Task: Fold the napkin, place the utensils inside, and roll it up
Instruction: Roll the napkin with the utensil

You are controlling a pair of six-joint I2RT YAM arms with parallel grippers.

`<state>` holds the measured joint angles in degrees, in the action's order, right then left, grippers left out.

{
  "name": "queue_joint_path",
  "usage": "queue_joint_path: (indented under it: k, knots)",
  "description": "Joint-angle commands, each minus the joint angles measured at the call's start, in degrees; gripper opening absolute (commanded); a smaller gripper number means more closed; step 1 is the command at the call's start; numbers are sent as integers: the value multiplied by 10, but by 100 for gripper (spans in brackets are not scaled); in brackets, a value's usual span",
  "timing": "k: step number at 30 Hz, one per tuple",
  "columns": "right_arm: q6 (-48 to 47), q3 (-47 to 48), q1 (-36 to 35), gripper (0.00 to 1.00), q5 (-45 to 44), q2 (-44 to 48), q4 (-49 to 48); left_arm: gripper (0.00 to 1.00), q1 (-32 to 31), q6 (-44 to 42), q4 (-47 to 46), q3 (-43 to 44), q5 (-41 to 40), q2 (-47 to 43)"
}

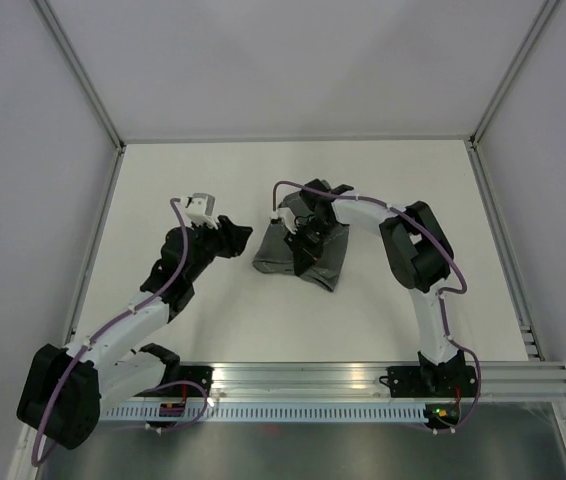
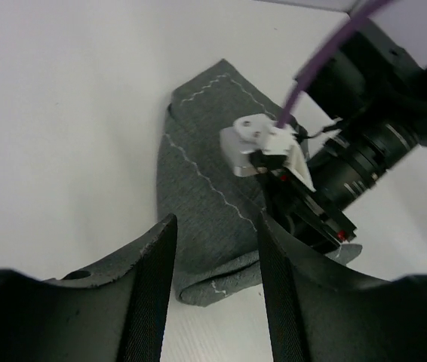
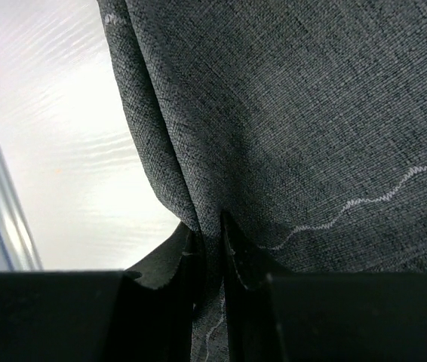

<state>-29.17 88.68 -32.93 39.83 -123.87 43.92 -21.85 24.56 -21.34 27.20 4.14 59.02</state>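
Pinching napkin (image 3: 311, 113), right fingers (image 3: 235, 253), left fingers (image 2: 153, 286) apart

- The napkin (image 1: 275, 258) lies folded on the table (image 1: 393, 180), near the middle and slightly right of centre.
- The right gripper (image 3: 208, 234) is on top of the napkin, reaching in from the right, with a fold of the cloth between its closed jaws.
- The left gripper (image 2: 215, 226) is just beside the napkin's left edge, jaws apart and nothing between them.
- Both arm bases stand at the near edge, one on each side of the napkin.
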Motion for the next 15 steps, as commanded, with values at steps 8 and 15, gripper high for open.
queue_joint_path:
  k: [8, 15]
  knots:
    - [-131, 32, 14, 3, 62, -106, 201, 55, -82, -271, -55, 39, 151, 28]
    - [-128, 39, 19, 3, 56, -118, 204, 57, -206, -465, -6, 74, 103, 104]
